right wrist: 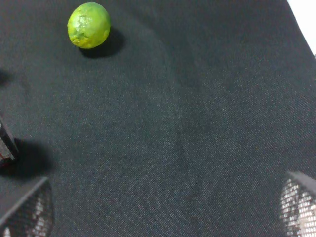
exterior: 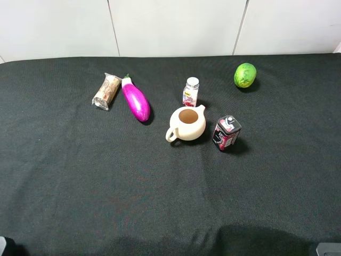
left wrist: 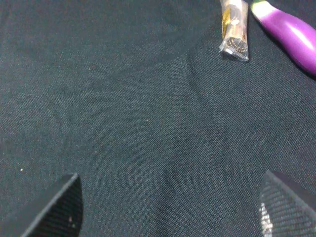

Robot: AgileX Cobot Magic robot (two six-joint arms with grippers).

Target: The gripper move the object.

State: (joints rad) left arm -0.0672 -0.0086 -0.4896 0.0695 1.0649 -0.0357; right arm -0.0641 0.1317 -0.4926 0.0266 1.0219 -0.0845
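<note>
The object, a small clear bottle point(exterior: 191, 92) with a white cap and a pink-red label, stands upright behind the cream teapot point(exterior: 186, 124) near the middle of the black cloth. Neither wrist view shows it. My left gripper point(left wrist: 170, 212) is open over bare cloth, its two black fingertips point(left wrist: 57, 207) far apart with nothing between them. My right gripper point(right wrist: 163, 207) is open too, fingertips point(right wrist: 27, 210) spread wide over bare cloth. Both arms sit at the near edge of the table, far from the bottle.
A purple eggplant point(exterior: 136, 100) and a wrapped snack bar point(exterior: 106, 92) lie left of the bottle. A green lime point(exterior: 245, 75) sits at the back right. A dark red-black carton point(exterior: 226, 133) stands right of the teapot. The black cloth point(exterior: 80, 186) covers the table.
</note>
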